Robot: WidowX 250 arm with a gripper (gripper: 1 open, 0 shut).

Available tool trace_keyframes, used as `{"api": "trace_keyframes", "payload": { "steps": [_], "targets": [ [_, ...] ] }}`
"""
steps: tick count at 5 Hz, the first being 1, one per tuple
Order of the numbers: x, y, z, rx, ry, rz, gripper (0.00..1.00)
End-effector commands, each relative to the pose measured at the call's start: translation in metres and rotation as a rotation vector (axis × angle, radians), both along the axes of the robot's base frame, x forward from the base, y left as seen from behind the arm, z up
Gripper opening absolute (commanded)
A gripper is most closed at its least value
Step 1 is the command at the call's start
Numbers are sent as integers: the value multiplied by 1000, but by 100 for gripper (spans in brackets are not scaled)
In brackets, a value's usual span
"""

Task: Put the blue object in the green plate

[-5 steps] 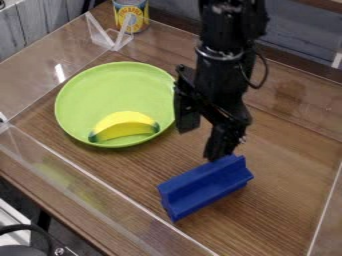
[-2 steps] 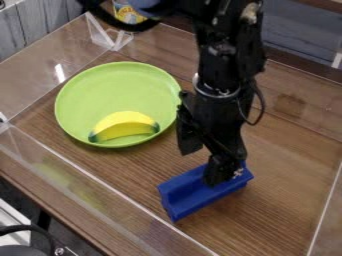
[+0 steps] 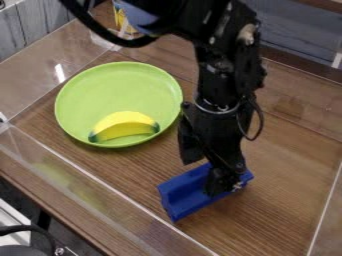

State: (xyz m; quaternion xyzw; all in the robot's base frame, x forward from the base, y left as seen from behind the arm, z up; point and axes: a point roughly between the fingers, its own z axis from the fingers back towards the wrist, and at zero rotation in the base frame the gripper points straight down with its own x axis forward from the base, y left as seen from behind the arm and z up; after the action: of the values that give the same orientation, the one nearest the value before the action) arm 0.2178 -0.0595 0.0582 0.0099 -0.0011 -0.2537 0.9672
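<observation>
The blue object [image 3: 187, 198] is a dark blue ridged block lying on the wooden table near the front, right of centre. My gripper [image 3: 211, 172] has come down over its right half, open, with one finger [image 3: 189, 142] on the far side and the other finger [image 3: 230, 166] low at the block's right end. The block's right part is hidden behind the fingers. I cannot tell whether the fingers touch it. The green plate [image 3: 100, 88] is a round lime-green dish at the left, well apart from the block.
A yellow banana-shaped piece [image 3: 126, 126] lies in the plate's near right part. A clear plastic wall [image 3: 54, 160] borders the table's front and left. A yellow-labelled tin can stands at the back, partly behind my arm.
My arm has come down and slightly forward from above the block, so the open fingers now straddle its right half. The block and the plate have not moved.
</observation>
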Motion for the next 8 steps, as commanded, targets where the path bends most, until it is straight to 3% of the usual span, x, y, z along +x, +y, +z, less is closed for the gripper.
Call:
{"api": "trace_keyframes", "payload": {
  "steps": [1, 4, 5, 8],
  "targets": [
    [1, -4, -1, -11, -26, -29, 100],
    [-1, -7, -17, -29, -23, -34, 100],
    [-1, -7, -21, -35, -23, -26, 0],
    [-3, -9, -20, -60, -7, 14, 0]
  ]
}}
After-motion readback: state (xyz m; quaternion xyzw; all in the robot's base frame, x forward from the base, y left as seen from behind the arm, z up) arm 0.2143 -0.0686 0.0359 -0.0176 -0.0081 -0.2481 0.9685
